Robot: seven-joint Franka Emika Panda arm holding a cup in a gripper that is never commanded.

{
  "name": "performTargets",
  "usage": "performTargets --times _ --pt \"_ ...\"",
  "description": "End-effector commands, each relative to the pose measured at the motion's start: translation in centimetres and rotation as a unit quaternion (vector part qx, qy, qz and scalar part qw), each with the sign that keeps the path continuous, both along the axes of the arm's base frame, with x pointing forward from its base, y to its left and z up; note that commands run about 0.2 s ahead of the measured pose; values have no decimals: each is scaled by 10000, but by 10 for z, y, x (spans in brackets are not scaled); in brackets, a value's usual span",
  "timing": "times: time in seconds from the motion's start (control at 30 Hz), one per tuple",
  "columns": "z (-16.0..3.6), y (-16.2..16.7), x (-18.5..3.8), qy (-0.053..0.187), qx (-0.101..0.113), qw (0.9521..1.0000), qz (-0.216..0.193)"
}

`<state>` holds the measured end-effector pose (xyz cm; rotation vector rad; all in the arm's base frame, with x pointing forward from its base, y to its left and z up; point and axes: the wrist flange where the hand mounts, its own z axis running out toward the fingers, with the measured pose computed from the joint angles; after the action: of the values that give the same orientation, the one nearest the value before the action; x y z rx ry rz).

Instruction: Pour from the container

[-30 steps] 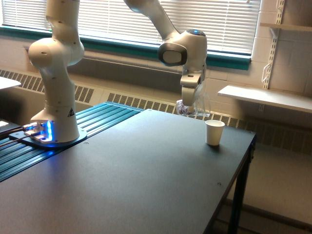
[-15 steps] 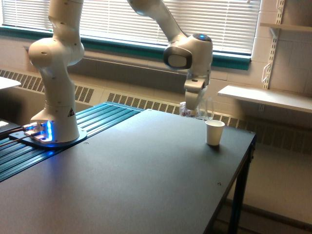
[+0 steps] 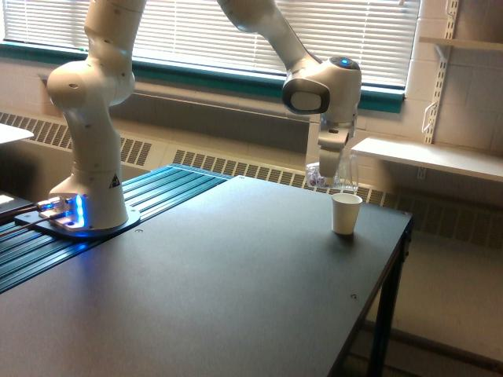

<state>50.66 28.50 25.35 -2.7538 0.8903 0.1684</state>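
Dark worktop (image 3: 236, 267) under blinds | jaws (image 3: 334, 177) clamp clear container (image 3: 343, 174) | it hangs just above white cup (image 3: 346, 214), mouth tipped down, probably ready for pouring

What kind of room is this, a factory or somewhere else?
Probably a lab or classroom, not a factory. A single robot arm is mounted on a ribbed metal platform beside a plain dark table, with window blinds, a wall heater and white wall shelves behind.

The container (image 3: 339, 174) is a small clear cup, held in the air and tilted. Pinkish-purple bits show inside at its lower end. It hangs just above the white cup (image 3: 346, 214).
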Motion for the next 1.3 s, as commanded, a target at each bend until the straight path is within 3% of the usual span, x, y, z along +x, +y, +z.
performTargets --times 0.03,0.53,0.6,0.8,1.3 --pt "-7 9 -9 116 -25 9999 66" --pt "-15 -4 -22 360 43 9993 -132" --pt "-19 -14 -22 505 64 9980 -379" --pt "-16 -19 -21 638 26 9971 -403" --pt "-22 -28 -20 806 46 9949 -604"
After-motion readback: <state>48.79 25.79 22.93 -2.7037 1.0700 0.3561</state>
